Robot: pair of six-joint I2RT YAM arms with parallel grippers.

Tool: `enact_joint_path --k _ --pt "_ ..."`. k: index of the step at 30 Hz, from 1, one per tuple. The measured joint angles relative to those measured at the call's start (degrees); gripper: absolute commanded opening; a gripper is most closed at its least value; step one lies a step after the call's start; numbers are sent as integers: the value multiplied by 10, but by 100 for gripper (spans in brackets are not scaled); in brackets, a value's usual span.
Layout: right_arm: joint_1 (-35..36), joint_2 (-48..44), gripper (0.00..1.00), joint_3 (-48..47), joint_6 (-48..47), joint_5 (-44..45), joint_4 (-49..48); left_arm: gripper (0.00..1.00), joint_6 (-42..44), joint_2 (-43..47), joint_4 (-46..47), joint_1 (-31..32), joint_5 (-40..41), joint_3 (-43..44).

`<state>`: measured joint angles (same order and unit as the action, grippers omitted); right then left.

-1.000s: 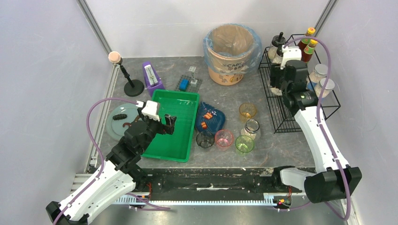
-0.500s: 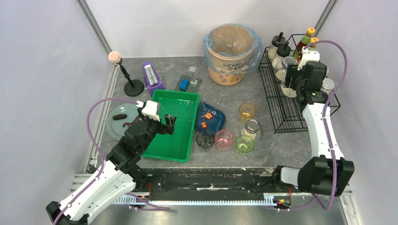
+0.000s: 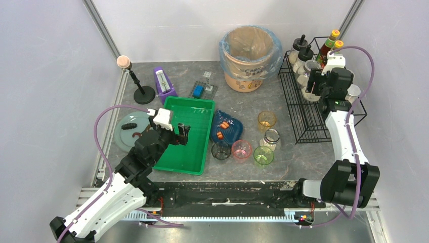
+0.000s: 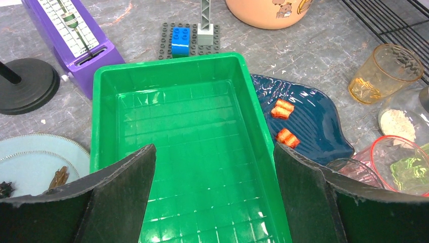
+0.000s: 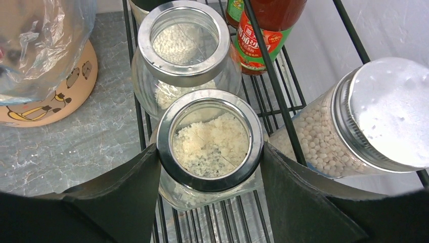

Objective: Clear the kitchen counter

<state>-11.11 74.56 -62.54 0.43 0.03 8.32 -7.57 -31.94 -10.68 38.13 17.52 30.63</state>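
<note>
Top view: the kitchen counter [image 3: 288,159], dark mottled stone-look, filled the floor of the frame between the metal rails. A green tray [image 3: 195,103] sat at 9 o'clock of centre, with a paper bin [image 3: 249,50] lined with clear plastic at 12 o'clock; its print began "CAP", and the rest was not readable. A black wire rack [image 3: 303,129] stood at 2 o'clock. The left gripper [image 3: 182,132] hung over the tray's middle. The right gripper [image 3: 316,85] was inside the rack's rear half. Left wrist view: the left gripper [image 4: 213,149] stood wide apart with nothing between its fingers and the tray beneath it. A purple metronome [image 4: 76,30] lay at 11 o'clock, its scale figures too small to read. A blue brick [image 4: 180,39] on a grey studded plate was at 12 o'clock. A dark blue plate [image 4: 313,126] with two orange pieces touched the tray at 3 o'clock. The bin bore a cartoon animal print. Right wrist view: the right gripper [image 5: 211,159] was closed against both sides of a clear-lidded, metal-rimmed jar [image 5: 210,134] of white granules, over the rack wires. A like jar [image 5: 183,38] stood at 12 o'clock. A lidded jar [image 5: 354,126] of white pellets stood at 3 o'clock. A red sauce bottle [image 5: 265,38] at 1 o'clock carried a red-and-green label in Chinese characters, which could not be read with confidence.
</note>
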Motion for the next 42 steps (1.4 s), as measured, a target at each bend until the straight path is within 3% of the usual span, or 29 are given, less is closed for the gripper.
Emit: enact_joint_path --k 12,14,16,22,26,42 --pt "-4 15 38 -29 26 -4 33 91 0 0 0 0 0 0" --pt "-5 18 47 -33 27 -5 37 91 0 0 0 0 0 0" --pt "-6 19 64 -37 28 -6 42 91 0 0 0 0 0 0" --pt "-7 21 88 -44 32 -15 51 91 0 1 0 0 0 0" --pt "-2 20 98 -44 35 -23 58 91 0 2 0 0 0 0" --pt "20 -122 98 -63 79 -24 173 91 0 13 0 0 0 0"
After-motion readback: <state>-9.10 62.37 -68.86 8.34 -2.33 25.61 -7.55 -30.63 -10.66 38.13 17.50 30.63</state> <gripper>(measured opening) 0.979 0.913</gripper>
